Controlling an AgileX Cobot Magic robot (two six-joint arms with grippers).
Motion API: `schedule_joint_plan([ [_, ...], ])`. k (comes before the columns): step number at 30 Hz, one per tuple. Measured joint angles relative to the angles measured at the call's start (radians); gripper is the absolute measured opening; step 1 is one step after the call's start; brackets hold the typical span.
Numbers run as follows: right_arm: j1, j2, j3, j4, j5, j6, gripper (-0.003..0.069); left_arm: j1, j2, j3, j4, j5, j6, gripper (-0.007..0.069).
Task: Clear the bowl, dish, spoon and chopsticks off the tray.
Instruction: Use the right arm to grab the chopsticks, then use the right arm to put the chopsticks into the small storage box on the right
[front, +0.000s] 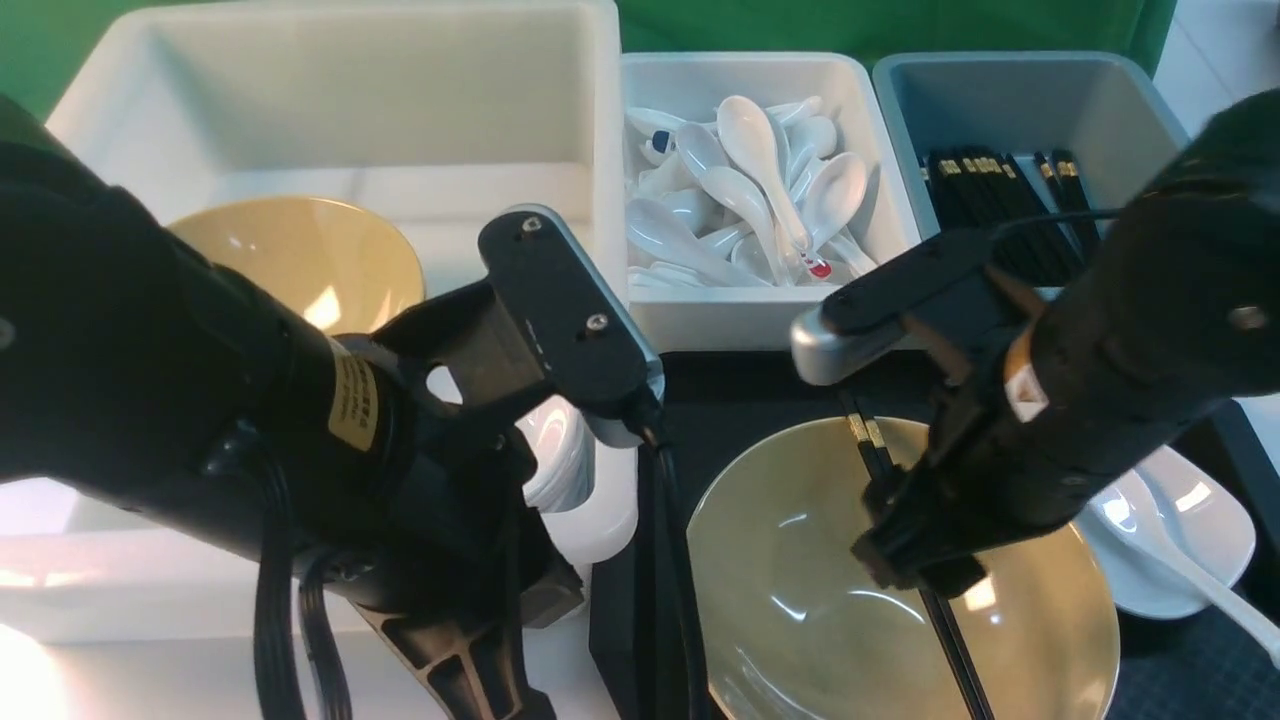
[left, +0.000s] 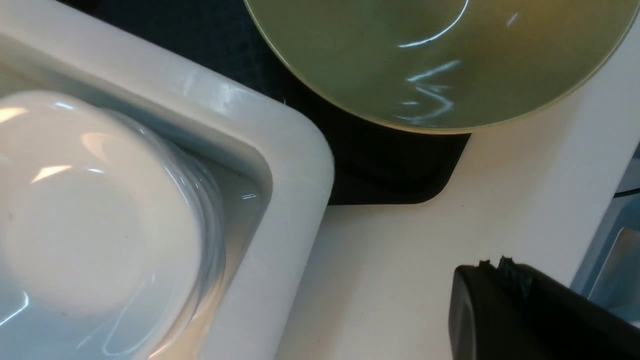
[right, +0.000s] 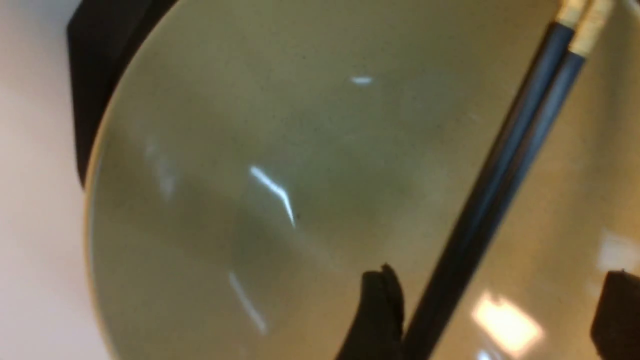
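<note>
Clock directions are taken from the front view, centred on the near tan bowl (front: 790, 560), 12 being the far side.

Surface: black tray (front: 1220, 675), textured, on a white table (left: 390, 250). Tan bowl on the tray. Chopsticks (front: 950, 645), gold bands toward 11, run over the bowl, thin ends toward 5. White dish (front: 1215, 540) at 3; white spoon (front: 1140, 520) in it, handle out over the rim toward 4.

Surroundings: large white bin (front: 400, 90) at 10, a second tan bowl (front: 300, 250) inside. Stacked white dishes (left: 85, 225) in the same large white bin (left: 295, 165), at roughly 10, nearer. Spoon bin (front: 750, 320) between 11 and 12, heaped with white spoons (front: 745, 190). Grey-blue bin (front: 1000, 90) near 1, black chopsticks with gold bands inside. Green backdrop (front: 750, 25) at 12; pale tiled surface (front: 1225, 50) toward 1.

Tools: left gripper (left: 492, 265) closed, nothing in it. Right gripper (right: 500, 282) wide, above the bowl, task chopsticks between its separated fingers, ungripped.
</note>
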Motion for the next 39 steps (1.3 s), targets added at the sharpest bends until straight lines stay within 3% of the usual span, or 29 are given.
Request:
schedule_joint_plan([
  [6,0.000,0.104,0.000,-0.001,-0.019,0.016,0.0571,0.000,0.000,0.000,0.001,0.003,0.000,-0.0015],
  [10,0.000,0.143,0.000,-0.001,-0.023,0.025,0.0515,0.000,0.000,0.000,0.001,0.007,0.000,-0.0015],
  [11,0.000,0.146,-0.003,-0.002,-0.023,0.025,0.0433,0.000,0.000,0.000,0.002,0.008,0.000,-0.0015],
  [12,0.000,0.146,-0.003,-0.003,-0.023,0.025,0.0411,0.000,0.000,0.000,0.002,0.008,0.000,-0.0015],
  [13,0.000,0.146,-0.005,-0.004,-0.016,0.019,0.0309,0.000,0.000,0.000,0.002,0.010,0.000,-0.0015],
  [14,0.000,0.145,-0.005,-0.004,-0.015,0.018,0.0282,0.000,0.000,0.000,0.002,0.010,0.000,-0.0015],
  [15,0.000,0.139,-0.007,-0.006,-0.003,0.012,0.0181,0.000,0.000,0.000,0.002,0.011,0.000,-0.0015],
  [17,0.000,0.118,-0.017,-0.006,0.024,-0.002,0.0087,0.000,0.000,0.000,0.005,0.012,0.000,-0.0015],
  [21,0.001,0.064,-0.065,-0.015,0.065,-0.034,0.0079,0.000,0.000,0.000,0.006,0.013,0.000,-0.0015],
  [25,-0.047,0.007,-0.226,-0.120,0.079,-0.053,0.0079,0.000,0.000,0.000,0.019,0.004,0.000,-0.0015],
  [31,-0.289,0.078,-0.462,-0.197,-0.037,-0.072,0.0079,0.000,0.000,0.000,0.019,-0.042,-0.016,-0.0015],
  [39,-0.525,0.367,-0.653,-0.205,-0.389,0.064,0.0079,0.000,0.000,0.000,0.017,-0.135,-0.095,-0.0015],
])
